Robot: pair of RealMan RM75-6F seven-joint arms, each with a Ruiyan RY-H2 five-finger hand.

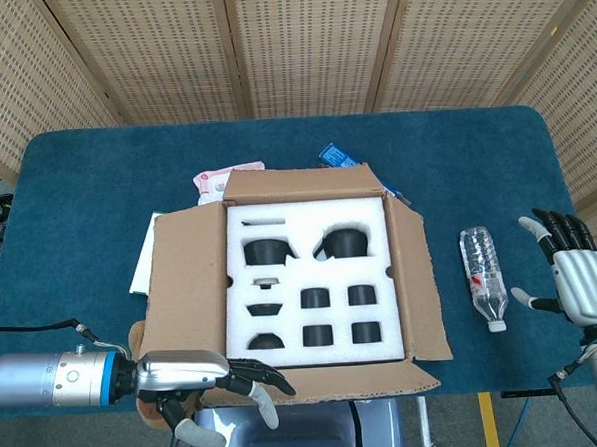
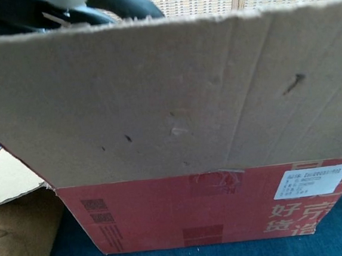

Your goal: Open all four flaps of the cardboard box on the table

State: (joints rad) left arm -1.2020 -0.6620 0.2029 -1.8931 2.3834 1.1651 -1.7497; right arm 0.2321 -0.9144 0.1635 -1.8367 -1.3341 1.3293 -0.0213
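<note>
**A:** Where is the box?

**B:** From my seat, the brown cardboard box with the red printed side sits mid-counter on the blue cloth counter. Its far flap, left flap and right flap are folded outward. Inside I see a white foam insert with black round parts seated in it.

**A:** And the near flap?

**B:** The near flap is tipped out toward me. My left robot hand rests on its left end, dark fingers stretched along the flap's edge, pinching nothing that I can make out. In the chest view the flap fills most of the frame, with the fingers showing above its top edge.

**A:** Right side?

**B:** My right robot hand hangs well to the right, fingers spread, empty. A clear plastic water bottle lies between it and the box. A brown plush toy sits under the left hand.
</note>
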